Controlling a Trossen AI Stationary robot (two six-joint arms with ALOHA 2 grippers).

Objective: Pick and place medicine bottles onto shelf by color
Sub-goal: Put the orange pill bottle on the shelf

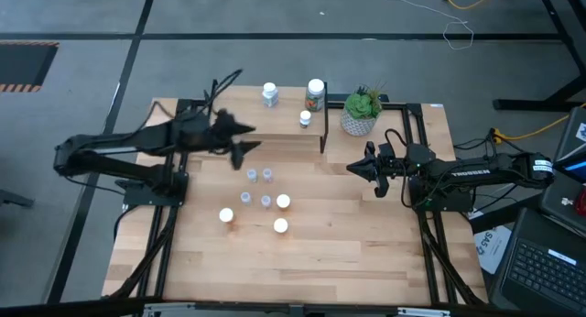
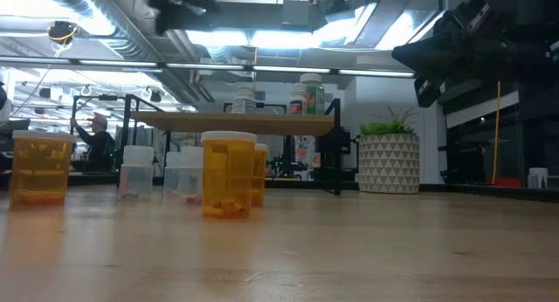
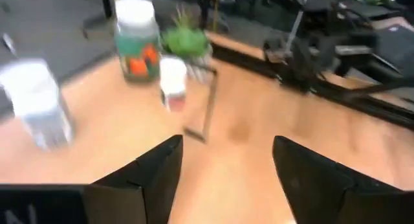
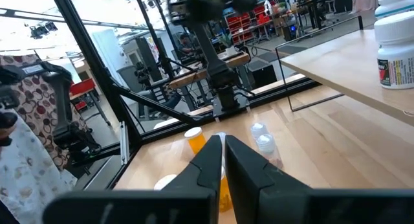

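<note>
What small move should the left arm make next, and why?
Probably swing back and down toward the bottles on the table. The left gripper hovers open and empty by the shelf, where three bottles already stand. The right gripper waits shut beside the shelf.

Workshop room around your light wooden table (image 1: 366,253)

You see grey floor (image 1: 82,15) with dark seams and loose cables (image 1: 458,28) beyond the table's far edge, bright ceiling lights (image 2: 288,38), exposed ducts (image 2: 96,23), and a laptop (image 1: 549,267) off the right edge.
</note>
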